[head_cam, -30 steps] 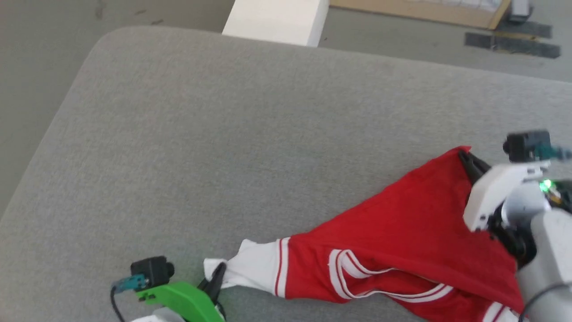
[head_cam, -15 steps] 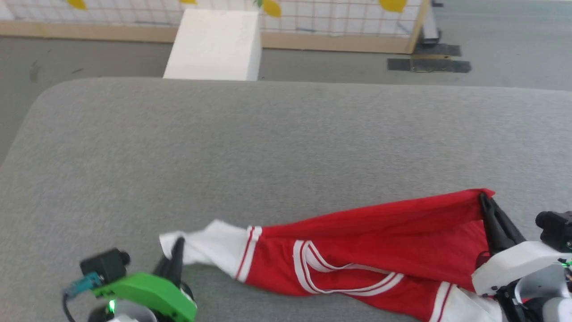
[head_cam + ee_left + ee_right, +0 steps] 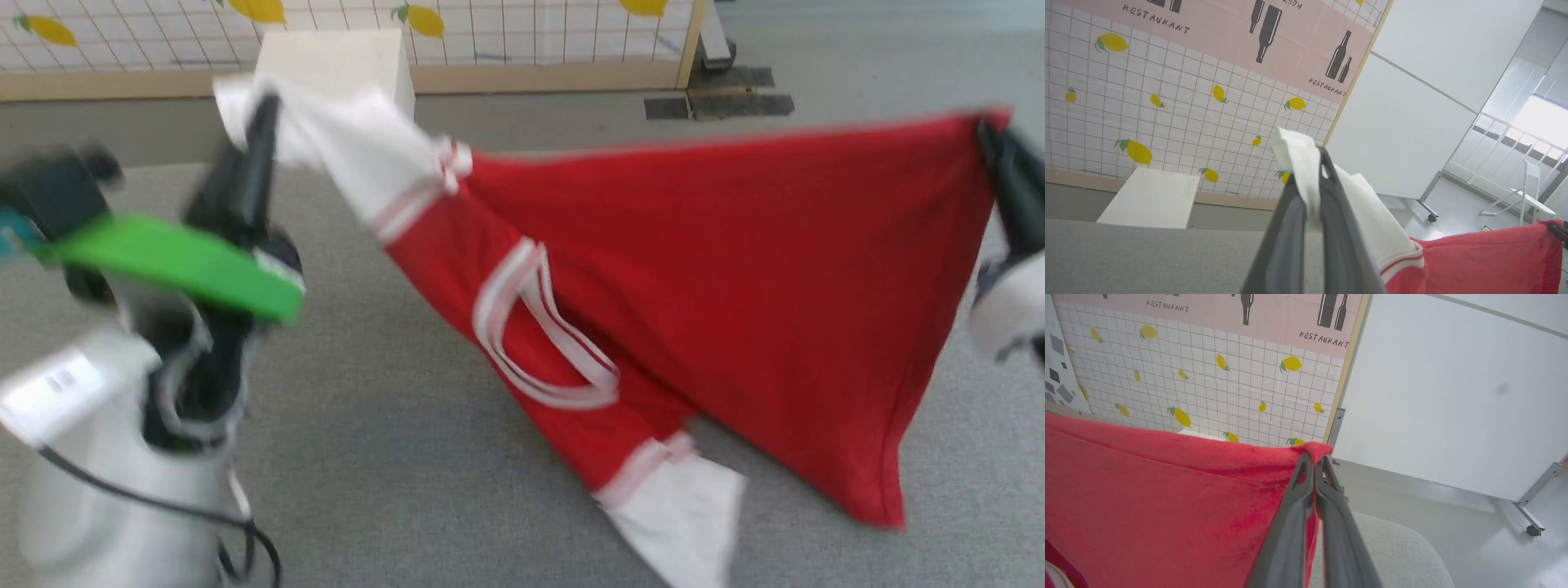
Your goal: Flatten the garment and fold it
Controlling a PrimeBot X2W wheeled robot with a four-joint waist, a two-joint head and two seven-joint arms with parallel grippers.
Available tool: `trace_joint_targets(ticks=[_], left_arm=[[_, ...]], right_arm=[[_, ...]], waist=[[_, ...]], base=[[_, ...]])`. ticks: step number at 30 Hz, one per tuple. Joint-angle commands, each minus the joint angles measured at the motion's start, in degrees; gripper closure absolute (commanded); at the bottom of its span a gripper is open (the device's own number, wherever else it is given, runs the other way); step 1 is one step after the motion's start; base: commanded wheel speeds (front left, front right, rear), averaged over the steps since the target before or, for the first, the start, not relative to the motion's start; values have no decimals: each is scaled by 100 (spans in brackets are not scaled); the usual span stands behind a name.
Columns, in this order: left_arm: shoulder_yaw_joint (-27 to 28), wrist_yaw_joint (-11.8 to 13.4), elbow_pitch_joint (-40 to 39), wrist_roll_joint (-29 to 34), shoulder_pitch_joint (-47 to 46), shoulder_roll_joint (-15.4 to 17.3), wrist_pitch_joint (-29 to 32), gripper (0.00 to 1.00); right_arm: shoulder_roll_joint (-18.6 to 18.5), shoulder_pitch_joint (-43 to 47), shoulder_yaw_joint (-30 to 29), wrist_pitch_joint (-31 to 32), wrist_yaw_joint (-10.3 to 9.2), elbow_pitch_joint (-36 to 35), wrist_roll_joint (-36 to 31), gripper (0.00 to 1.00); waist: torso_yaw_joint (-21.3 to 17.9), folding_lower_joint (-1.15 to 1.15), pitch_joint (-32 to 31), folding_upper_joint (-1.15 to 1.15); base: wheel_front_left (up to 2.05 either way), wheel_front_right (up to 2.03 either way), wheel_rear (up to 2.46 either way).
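The garment (image 3: 718,269), a red jersey with white sleeves and striped trim, hangs stretched in the air between my two grippers above the grey table (image 3: 392,457). My left gripper (image 3: 263,106) is shut on the end of a white sleeve (image 3: 1306,175) at the upper left. My right gripper (image 3: 988,135) is shut on a red corner (image 3: 1314,451) at the upper right. The other white sleeve (image 3: 686,514) dangles down to the table. The striped collar (image 3: 539,335) faces me. Any letters on the chest are hidden.
A white box (image 3: 335,57) stands on the floor beyond the table's far edge. Behind it runs a tiled lemon-print wall panel (image 3: 1180,106) with a wooden base. A white partition (image 3: 1445,388) on wheels stands to the right.
Both grippers have risen from the table and lifted the garment with them, spreading it wide in the air. The head camera has also tilted up.
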Motion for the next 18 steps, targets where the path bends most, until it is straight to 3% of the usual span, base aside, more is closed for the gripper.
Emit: trace_joint_targets(ticks=[1,5,9,18], left_arm=[[60,-30,24,-58,-412,80,62,100],[166,31,284,-150,-1537,122,237,100],[334,122,672,-271,-2651,169,358,100],[591,251,1687,-35,-4865,391,-3,100]], right_arm=[[-120,-369,89,138,-9,-9,3,100],[-457,-1449,380,515,-9,244,14,100],[-545,-2634,637,646,-9,783,4,100],[-232,-5110,996,162,-9,2288,-632,100]], waist=[[-73,0,211,0],[-136,0,579,0],[-229,0,1043,0],[-383,0,2026,0]], base=[[0,0,0],[0,0,0],[0,0,0],[0,0,0]])
